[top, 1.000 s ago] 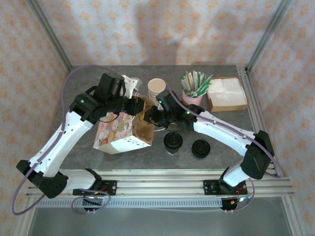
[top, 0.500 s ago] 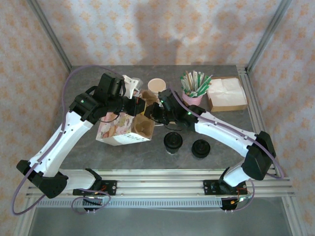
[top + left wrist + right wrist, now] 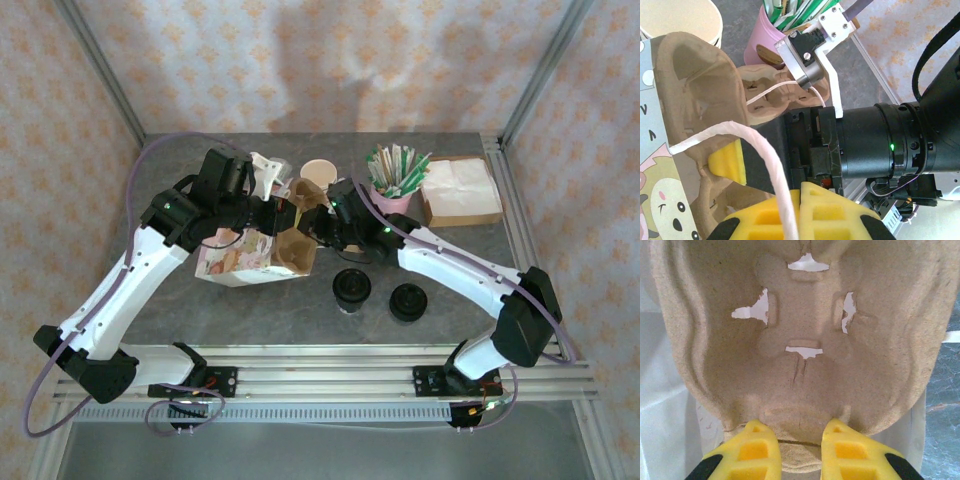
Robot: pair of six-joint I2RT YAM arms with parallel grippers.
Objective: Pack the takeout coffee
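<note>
Your right gripper (image 3: 796, 434) part open at cup tray (image 3: 800, 340) rim, tray at bag (image 3: 232, 260) mouth. Your left gripper (image 3: 799, 200) pinched shut on bag's string handle (image 3: 775, 175). Lidded coffee (image 3: 351, 287) upright just right of bag, nearer your right arm.

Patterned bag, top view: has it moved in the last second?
Yes. The patterned bag has drawn back from the near edge of the table, toward the far side.

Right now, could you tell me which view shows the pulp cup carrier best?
Right wrist: the pulp cup carrier sits close, its slits plain. Left wrist shows its side by the bag; top, a small brown patch.
</note>
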